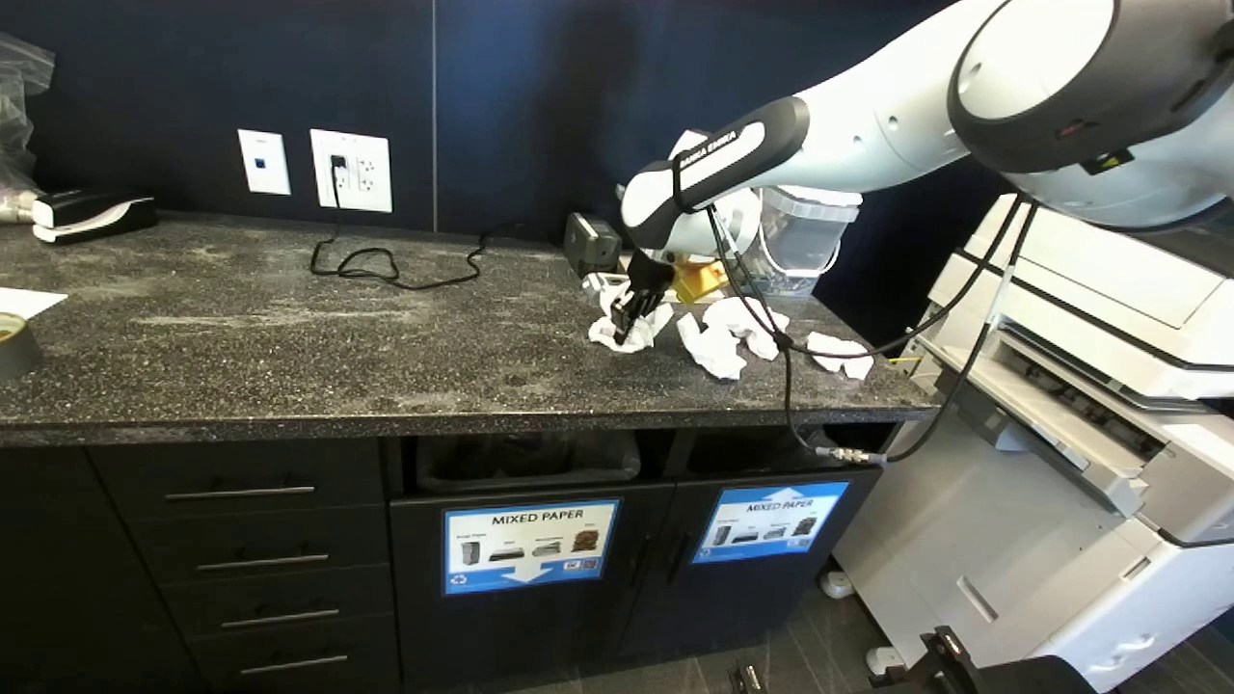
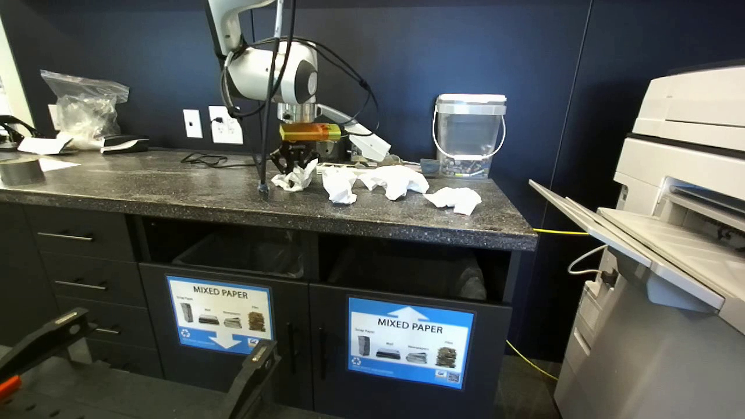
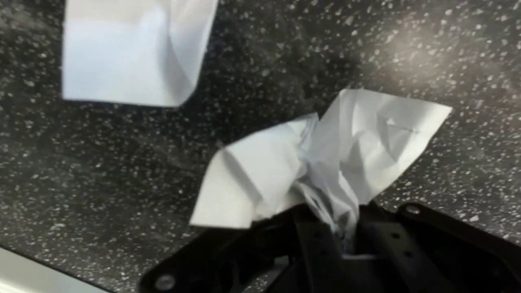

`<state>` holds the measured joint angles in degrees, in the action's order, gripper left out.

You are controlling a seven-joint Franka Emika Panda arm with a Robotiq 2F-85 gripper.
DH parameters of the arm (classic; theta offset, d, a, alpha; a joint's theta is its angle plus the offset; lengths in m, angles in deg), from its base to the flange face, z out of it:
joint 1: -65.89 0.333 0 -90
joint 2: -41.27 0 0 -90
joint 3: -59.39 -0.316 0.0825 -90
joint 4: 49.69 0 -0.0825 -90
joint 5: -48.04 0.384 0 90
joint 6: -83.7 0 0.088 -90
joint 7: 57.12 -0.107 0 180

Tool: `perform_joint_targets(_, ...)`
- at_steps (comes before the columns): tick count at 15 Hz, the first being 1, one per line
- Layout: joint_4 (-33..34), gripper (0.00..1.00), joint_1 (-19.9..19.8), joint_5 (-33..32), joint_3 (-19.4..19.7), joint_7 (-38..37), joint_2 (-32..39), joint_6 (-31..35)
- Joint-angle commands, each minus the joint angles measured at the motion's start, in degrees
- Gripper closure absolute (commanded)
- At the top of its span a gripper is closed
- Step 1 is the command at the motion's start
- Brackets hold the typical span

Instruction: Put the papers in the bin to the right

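Paper [image 3: 321, 162] bunches between the closed jaws of our gripper [image 3: 341, 226], low over the counter [image 1: 434, 337], where it looks to rest. The step in hand, we judge, is securing this wad before lifting. We do best to rise straight up and gently, since the pinch takes in only a narrow neck of it, and loose corners could slip or tear. Once up, we should bring it forward past the counter's edge, minding our black cables [image 1: 788, 386], which cross in front of the other wads [image 1: 713, 349] in an exterior view and could sweep them. The bin [image 2: 492, 337], the right-hand compartment with the blue-headed label [image 2: 410, 343], opens beneath the counter, so we would dip before it and feed the paper inward, letting go only beyond its front edge.

Our wad is white and sheet-like, twisted to a crinkled stem at the jaws and spreading into two creased wings with sharp corners. Three more lie to its right in both exterior views; the wrist view shows one standing apart from ours.
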<state>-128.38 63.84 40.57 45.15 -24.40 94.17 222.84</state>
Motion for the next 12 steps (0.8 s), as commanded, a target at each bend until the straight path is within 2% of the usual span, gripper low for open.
perform_joint_targets(1, -6.52, 0.86, -0.60, 1.72, -0.76, 2.88, -4.53, -2.93)
perform_joint_targets(12, -38.41, 0.86, -1.41, 1.51, 3.28, -4.27, -27.14, 0.41)
